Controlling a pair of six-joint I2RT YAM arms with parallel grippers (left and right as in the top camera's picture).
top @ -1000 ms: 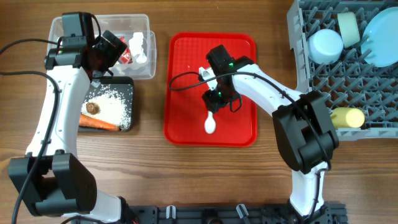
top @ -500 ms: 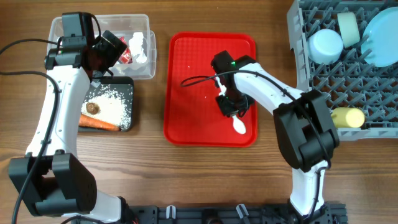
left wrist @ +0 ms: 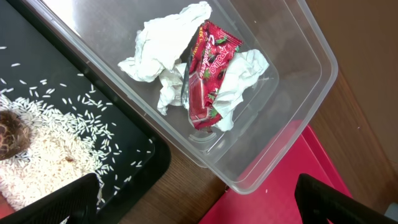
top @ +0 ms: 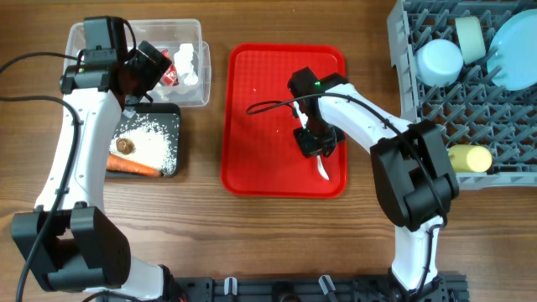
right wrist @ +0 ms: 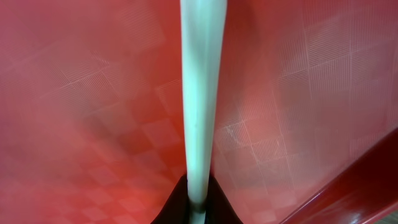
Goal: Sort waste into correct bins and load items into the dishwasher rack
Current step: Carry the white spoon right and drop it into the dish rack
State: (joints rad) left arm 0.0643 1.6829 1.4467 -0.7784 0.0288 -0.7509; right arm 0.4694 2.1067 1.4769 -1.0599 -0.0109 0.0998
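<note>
Step, as I read it: spoon (top: 322,170) pickup, the last item outside the rack (top: 478,117). R jaws are pinched on its slim handle, at the near-right part of the red tray (top: 252,109); can't tell if it's lifted yet. Next: raise, swing right, set it btw pegs. Smooth thin plastic may twist in the grip.

Tray has a faint checker emboss. Left: black tray (top: 168,117) w/ carrot (top: 134,166), loose rice (top: 151,143), brown lump (top: 126,146). Beyond is the clear tub (top: 159,33) w/ crumpled napkins (left wrist: 168,37) and glossy wrapper (left wrist: 208,68) — L jaws wide above, empty. Grey lattice rack holds yellow cup (top: 468,158), blue bowl (top: 440,60), plate (top: 513,50), mint bowl (top: 470,35).
</note>
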